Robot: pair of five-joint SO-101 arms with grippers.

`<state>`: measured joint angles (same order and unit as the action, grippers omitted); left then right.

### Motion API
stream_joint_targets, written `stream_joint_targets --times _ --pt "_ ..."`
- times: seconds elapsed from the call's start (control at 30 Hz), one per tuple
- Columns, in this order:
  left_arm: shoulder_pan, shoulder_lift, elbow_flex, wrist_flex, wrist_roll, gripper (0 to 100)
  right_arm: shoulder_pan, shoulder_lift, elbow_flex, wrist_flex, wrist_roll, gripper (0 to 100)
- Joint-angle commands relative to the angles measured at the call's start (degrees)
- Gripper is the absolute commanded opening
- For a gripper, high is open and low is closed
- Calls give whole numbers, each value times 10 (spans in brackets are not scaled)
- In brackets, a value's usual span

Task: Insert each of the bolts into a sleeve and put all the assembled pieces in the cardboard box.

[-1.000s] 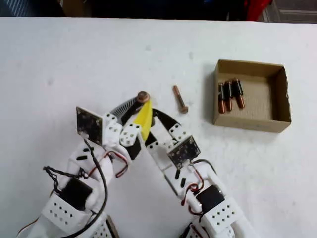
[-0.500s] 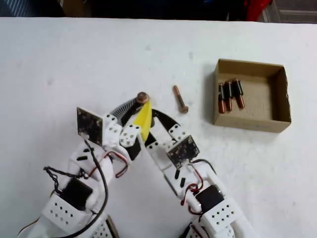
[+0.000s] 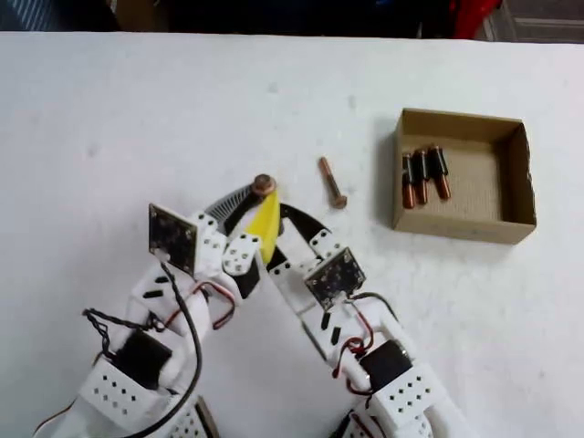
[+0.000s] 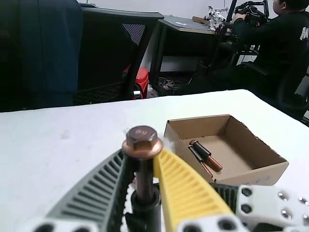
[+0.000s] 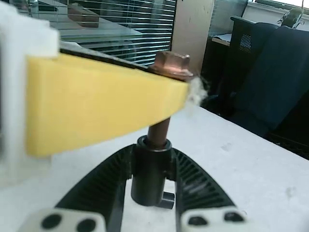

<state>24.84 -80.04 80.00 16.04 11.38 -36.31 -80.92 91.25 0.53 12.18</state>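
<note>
Shift: left wrist has edged inward, copper hex-head bolt (image 4: 142,140) slightly lower
Left gripper (image 4: 143,166): pinching the bolt's shank
Right gripper (image 5: 151,158): clamped on black cylindrical sleeve (image 5: 149,182), bolt partly entered
Your push: keep the shank coaxial, press straight down

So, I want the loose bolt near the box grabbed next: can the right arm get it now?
Probably not yet: the right tool is shut on a sleeve, and the bolt in the left tool stands in it. The loose bolt lies close by, though.
</note>
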Motion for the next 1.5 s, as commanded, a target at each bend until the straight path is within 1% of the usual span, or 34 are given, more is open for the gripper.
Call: stream_joint_targets --times 0.0,0.13,0.27,0.4,0.73,0.8,0.93,1.33,1.47 --pt "-11 0 -2 5 -12 24 10 -15 -19 -3 6 17" --pt "-12 0 -4 3 -13 24 10 -15 -19 -3 6 17" --pt "-14 0 0 -36 -14 20 10 -15 -19 -3 7 17" --pt "-11 0 0 -52 -50 20 10 -15 -19 -3 7 17" --pt "-11 2 2 -41 -48 21 10 -14 -19 -3 7 17" --pt "-11 0 4 -22 -37 21 10 -14 -19 -3 7 17" --pt "-15 0 7 -23 -9 20 10 -13 -19 -3 8 17" --pt "-12 0 4 -28 -12 20 10 -14 -19 -3 8 17" --pt "-14 0 3 -16 -13 20 10 -14 -19 -3 8 17"
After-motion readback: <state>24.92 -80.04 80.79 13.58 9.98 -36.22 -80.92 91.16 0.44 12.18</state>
